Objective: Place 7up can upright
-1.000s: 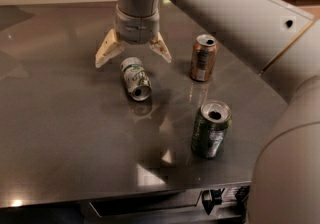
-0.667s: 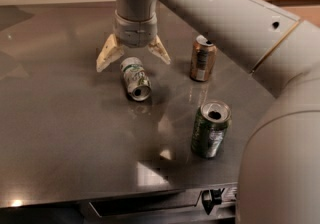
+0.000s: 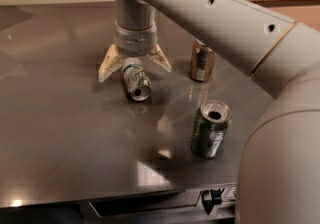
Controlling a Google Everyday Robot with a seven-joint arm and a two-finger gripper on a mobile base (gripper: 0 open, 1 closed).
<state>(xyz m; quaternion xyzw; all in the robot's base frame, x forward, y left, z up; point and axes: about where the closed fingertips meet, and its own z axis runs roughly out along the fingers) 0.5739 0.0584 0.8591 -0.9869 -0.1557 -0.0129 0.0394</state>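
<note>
Grey and glossy, the desk [image 3: 60, 133] has most of its left half bare, from the far-left corner down to the near edge, so that side offers the widest room to move. The right half is tighter. A dark green can [image 3: 210, 129] stands upright close to the near edge, towards the near-right corner, and a brown can [image 3: 201, 62] stands upright further back, its top partly hidden behind the arm [image 3: 215, 13]. The two are well apart, with an open lane of desk between them.

The 7up can [image 3: 136, 80] lies on its side around the middle of the desk, its open mouth turned towards the near edge. It sits well in from every edge, with bare surface just in front of it and to its left. The tool [image 3: 135, 71] hangs directly over the can's far end, its two pale fingers [image 3: 107, 65] spread wide apart and straddling the can without clamping it.

Compared with a second ago, the tool has dropped lower, so its fingers now flank the can rather than sitting behind it, and the arm covers more of the right side. All three cans lie where they were.
</note>
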